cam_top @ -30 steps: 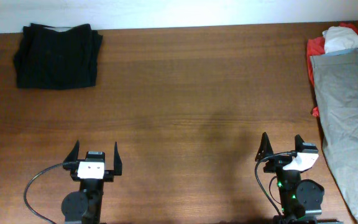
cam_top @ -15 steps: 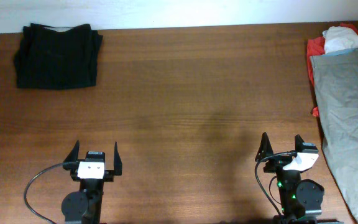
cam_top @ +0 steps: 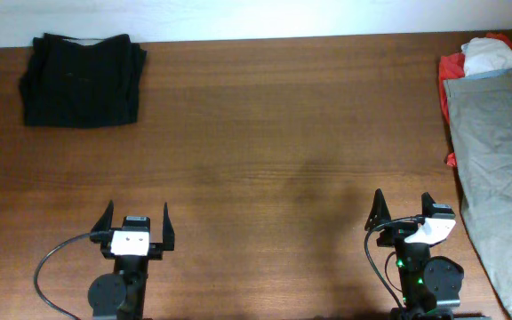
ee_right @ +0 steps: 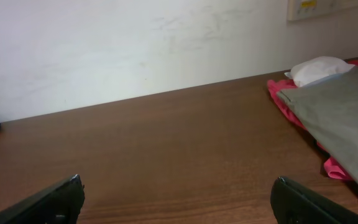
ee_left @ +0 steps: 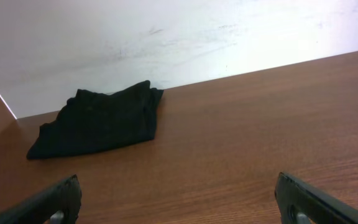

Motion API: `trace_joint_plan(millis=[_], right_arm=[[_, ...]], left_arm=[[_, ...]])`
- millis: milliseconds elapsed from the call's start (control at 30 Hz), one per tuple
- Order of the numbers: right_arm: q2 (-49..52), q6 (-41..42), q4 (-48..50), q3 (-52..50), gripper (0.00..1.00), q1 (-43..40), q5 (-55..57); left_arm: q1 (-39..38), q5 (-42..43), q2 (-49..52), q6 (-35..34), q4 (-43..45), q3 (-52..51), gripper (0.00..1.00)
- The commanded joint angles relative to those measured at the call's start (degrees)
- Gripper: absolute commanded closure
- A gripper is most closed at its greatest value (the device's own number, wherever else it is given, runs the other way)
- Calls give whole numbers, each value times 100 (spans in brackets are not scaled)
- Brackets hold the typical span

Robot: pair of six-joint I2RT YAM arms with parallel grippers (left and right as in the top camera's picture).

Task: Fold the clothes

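Observation:
A plain black garment (cam_top: 82, 78) lies folded at the far left corner of the table; it also shows in the left wrist view (ee_left: 98, 122). A pile of clothes lies along the right edge: a long grey garment (cam_top: 498, 160) on top, a red one (cam_top: 452, 65) and a white one (cam_top: 492, 55) under its far end. The grey garment (ee_right: 344, 106) also shows in the right wrist view. My left gripper (cam_top: 136, 216) is open and empty at the near left. My right gripper (cam_top: 404, 204) is open and empty at the near right, left of the grey garment.
The brown wooden table (cam_top: 274, 133) spans the view, with a white wall (ee_left: 166, 37) behind its far edge. A wall plate (ee_right: 316, 7) is mounted above the far right corner. Black cables run from both grippers at the near edge.

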Motion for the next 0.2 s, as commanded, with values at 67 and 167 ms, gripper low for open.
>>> trace_joint_plan(millis=[67,167], right_arm=[[-61,-22,-50,-26,1,59,-28],[-61,-24,-50,-26,1,59,-28]], left_arm=[[28,-37,-46,70,-9,-35,1],[28,-37,-46,70,-9,-35,1]])
